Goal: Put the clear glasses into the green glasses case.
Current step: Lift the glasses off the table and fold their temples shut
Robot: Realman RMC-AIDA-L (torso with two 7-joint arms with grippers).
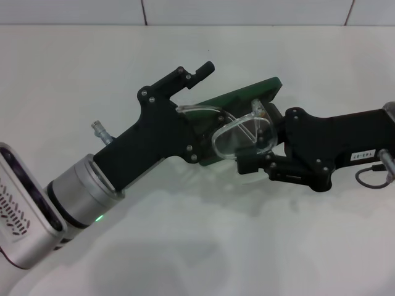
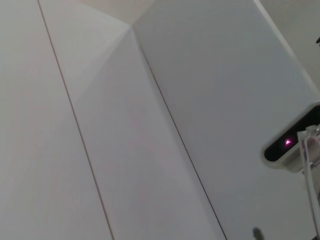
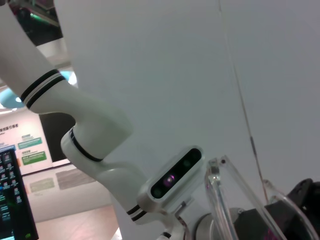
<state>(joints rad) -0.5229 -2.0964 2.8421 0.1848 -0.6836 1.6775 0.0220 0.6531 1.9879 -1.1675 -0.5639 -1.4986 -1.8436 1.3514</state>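
Observation:
The green glasses case [image 1: 247, 97] lies tilted at the table's middle, and my left gripper [image 1: 185, 117] covers its left end. My left arm reaches in from the lower left. The clear glasses [image 1: 242, 137] hang just in front of the case and partly over it. My right gripper [image 1: 264, 147] comes in from the right and is shut on them at their right side. The right wrist view shows a clear arm [image 3: 220, 200] and part of the lens [image 3: 282, 212] close up. The case's inside is hidden.
The white table [image 1: 203, 246] runs back to a tiled wall. A loose cable [image 1: 370, 176] hangs at my right wrist. The left wrist view shows wall panels, the other arm's camera [image 2: 287, 142] and part of the clear glasses. The left arm's camera [image 3: 175, 176] shows in the right wrist view.

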